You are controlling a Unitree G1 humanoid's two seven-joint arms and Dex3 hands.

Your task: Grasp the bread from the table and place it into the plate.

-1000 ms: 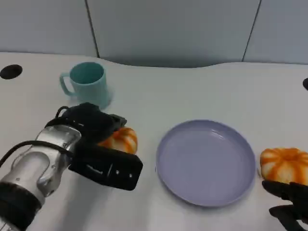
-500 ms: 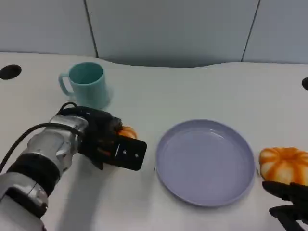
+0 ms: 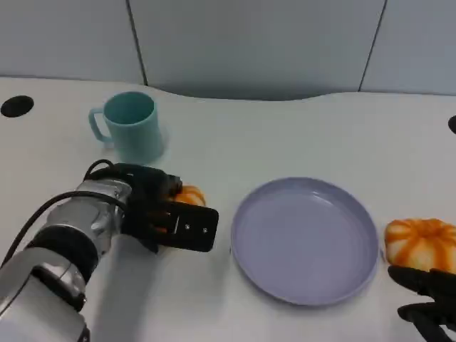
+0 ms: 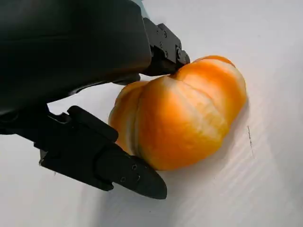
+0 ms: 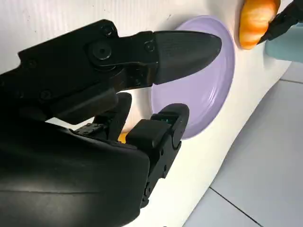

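1. A round orange bread roll with pale stripes (image 4: 182,113) is seen lying on the white desk (image 3: 285,135), left of the desk's middle and well apart from the desk's edges.
2. The black left hand (image 3: 160,214) is laid over this roll; in the left wrist view its fingers (image 4: 109,165) are set on either side of the roll (one above, one below), still open, so the roll is not yet gripped and is resting on the desk.
3. A round shallow lilac plate (image 3: 305,239) is placed just beside the left hand, toward the desk's right side, with nothing in it.
4. A second striped orange roll (image 3: 422,244) lies just beside the plate's right rim, near the right edge of the desk.
5. The black right hand (image 3: 427,299) is seen at the desk's near right corner, close to the second roll; in the right wrist view its fingers (image 5: 184,47) are spread and nothing is held.
6. A teal ceramic mug (image 3: 130,126) stands upright toward the far left corner, behind the left hand.
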